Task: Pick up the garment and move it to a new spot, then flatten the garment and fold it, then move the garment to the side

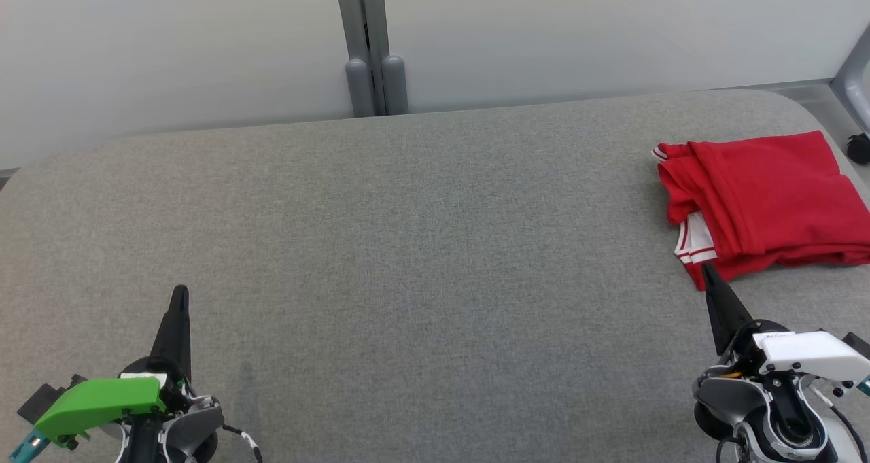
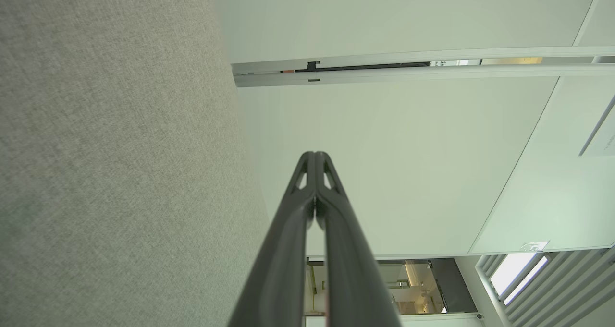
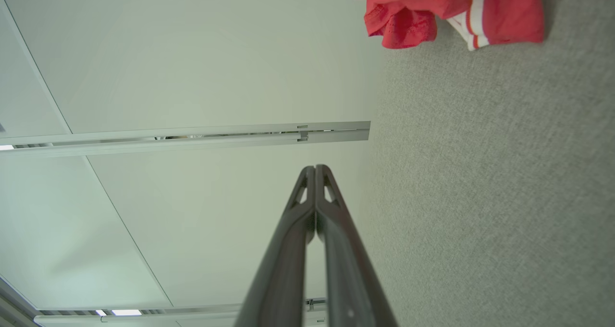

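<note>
The left tool [image 1: 180, 292] sits at the lower left of the head view, low over the tabletop [image 1: 435, 245]. Its two dark fingers are pressed together into one thin spike that points away from the robot toward the wall [image 1: 170, 41]. A green cover [image 1: 95, 398] caps the wrist behind it, and the arm is drawn in close to the robot. In the left wrist view the fingers meet at the tips with nothing between them. They run level beside the grey fabric and aim at the pale wall panels.

The wide middle of the tabletop is bare grey cloth. Behind it a grey post [image 1: 370, 41] divides the wall panels.

The right tool [image 1: 707, 267] sits at the lower right under a white cover [image 1: 809, 351], in the same pose as the left. Its fingers are together, hold nothing, and point away from the robot with a slight lean to the left.

The garment [image 1: 761, 198] is red with white striped trim and lies folded at the far right of the tabletop, its right edge leaving the head view. In that view the right tool's tip lines up with the garment's near left corner. In the right wrist view the garment [image 3: 408, 10] lies ahead and off to the side of the tips, with bare tabletop between them.
</note>
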### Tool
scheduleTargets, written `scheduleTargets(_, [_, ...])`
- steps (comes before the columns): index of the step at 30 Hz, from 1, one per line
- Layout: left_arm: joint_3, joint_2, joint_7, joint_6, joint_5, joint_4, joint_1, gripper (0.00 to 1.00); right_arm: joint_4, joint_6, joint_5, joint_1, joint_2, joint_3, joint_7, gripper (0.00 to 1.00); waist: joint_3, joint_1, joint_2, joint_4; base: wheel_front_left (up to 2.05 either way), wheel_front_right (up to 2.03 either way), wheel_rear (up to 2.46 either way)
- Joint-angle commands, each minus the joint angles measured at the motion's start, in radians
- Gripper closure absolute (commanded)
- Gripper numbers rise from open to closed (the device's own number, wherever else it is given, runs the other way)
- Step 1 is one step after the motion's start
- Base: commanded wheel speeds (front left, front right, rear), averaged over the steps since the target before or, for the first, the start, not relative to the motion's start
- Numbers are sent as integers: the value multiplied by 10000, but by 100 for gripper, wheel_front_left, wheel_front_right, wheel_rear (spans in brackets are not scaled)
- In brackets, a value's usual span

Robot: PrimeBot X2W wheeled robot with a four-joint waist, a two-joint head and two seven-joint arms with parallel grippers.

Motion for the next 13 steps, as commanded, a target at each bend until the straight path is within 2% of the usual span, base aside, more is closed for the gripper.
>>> scheduleTargets(1, [27, 4, 37, -56, -4, -26, -107, 100, -54, 4, 66, 87, -8, -11, 34, 100, 0, 0, 0, 0, 0, 0, 0])
scheduleTargets(13, [27, 4, 36, -56, -5, -26, -107, 100, -52, 4, 67, 88, -8, -9, 33, 100, 0, 0, 0, 0, 0, 0, 0])
